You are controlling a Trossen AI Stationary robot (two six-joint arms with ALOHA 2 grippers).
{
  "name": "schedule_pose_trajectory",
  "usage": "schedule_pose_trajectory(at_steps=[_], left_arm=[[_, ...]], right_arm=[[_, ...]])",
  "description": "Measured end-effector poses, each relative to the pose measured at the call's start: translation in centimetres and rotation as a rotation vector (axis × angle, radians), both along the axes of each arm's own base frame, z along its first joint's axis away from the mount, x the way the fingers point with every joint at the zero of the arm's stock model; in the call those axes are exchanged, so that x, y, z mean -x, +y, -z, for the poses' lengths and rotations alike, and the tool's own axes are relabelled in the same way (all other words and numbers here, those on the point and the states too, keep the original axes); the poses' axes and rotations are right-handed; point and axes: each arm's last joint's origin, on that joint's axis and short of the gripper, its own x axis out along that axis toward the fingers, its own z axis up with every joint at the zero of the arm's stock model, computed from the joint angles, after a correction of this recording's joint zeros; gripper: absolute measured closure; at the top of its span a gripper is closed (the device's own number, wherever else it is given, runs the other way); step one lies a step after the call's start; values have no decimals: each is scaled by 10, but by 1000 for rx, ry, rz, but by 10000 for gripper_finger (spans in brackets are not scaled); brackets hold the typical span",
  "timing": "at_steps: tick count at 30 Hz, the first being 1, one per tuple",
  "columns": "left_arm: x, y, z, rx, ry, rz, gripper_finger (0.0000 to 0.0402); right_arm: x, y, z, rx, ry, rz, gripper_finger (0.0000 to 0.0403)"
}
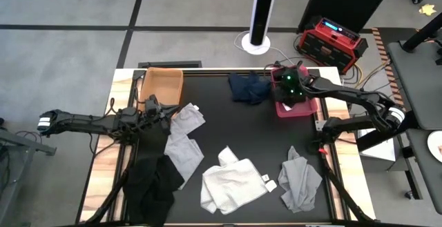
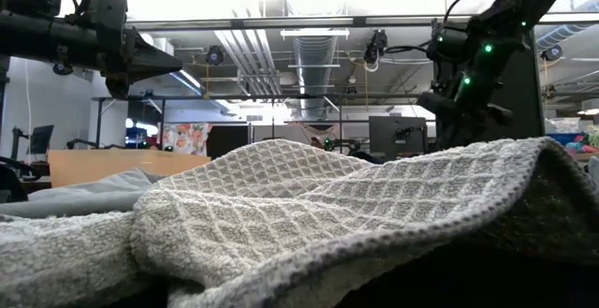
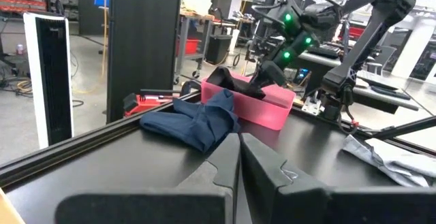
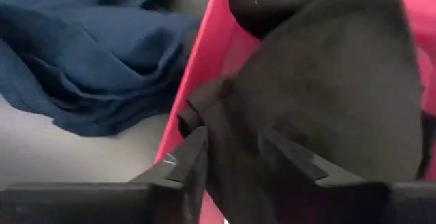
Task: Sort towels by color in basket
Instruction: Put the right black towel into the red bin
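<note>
A waffle-weave white towel [image 2: 309, 205] fills the low view's foreground, its diamond ridges and stitched hem hiding most of the table. From above, it lies crumpled at lower centre of the black table [image 1: 228, 123], with a limp grey towel [image 1: 300, 180] lower right, one light grey towel [image 1: 184, 144] centre left, and a black towel [image 1: 155, 182] lower left running toward the frame's bottom edge. The left gripper [image 3: 238, 157], fingers pressed together, hovers at centre left beside an orange basket [image 1: 161, 85]. At upper right, the right gripper [image 4: 235, 157] stands partly open around black cloth [image 4: 327, 88] in the pink basket [image 1: 297, 107]; a rumpled navy towel [image 1: 249, 87] lies just beside it.
</note>
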Motion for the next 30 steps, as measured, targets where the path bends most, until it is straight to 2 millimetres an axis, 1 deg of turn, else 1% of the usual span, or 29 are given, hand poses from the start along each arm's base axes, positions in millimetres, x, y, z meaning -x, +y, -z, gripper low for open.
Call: schedule_pose_trajectory(at_steps=[5, 8, 10, 12, 14, 20, 25, 30], left_arm=[[0, 0, 0, 2, -1, 0, 402], [0, 0, 0, 10, -5, 0, 402], [0, 0, 0, 14, -7, 0, 402], [0, 0, 0, 14, -7, 0, 402], [0, 0, 0, 14, -7, 0, 402], [0, 0, 0, 14, -7, 0, 402], [0, 0, 0, 14, -7, -1, 402], [0, 0, 0, 14, -7, -1, 402]], right_arm=[[-5, -5, -17, 31, -16, -15, 227], [-7, -8, -26, 74, -17, -3, 220], [-7, -10, -29, 118, 18, 27, 225], [-5, -11, -29, 155, 65, 57, 242], [-3, -13, -28, 184, 106, 84, 270], [-9, -21, -12, 184, 197, 90, 379], [-17, -29, 14, 119, 268, 76, 392], [-22, -31, 29, 56, 291, 56, 394]])
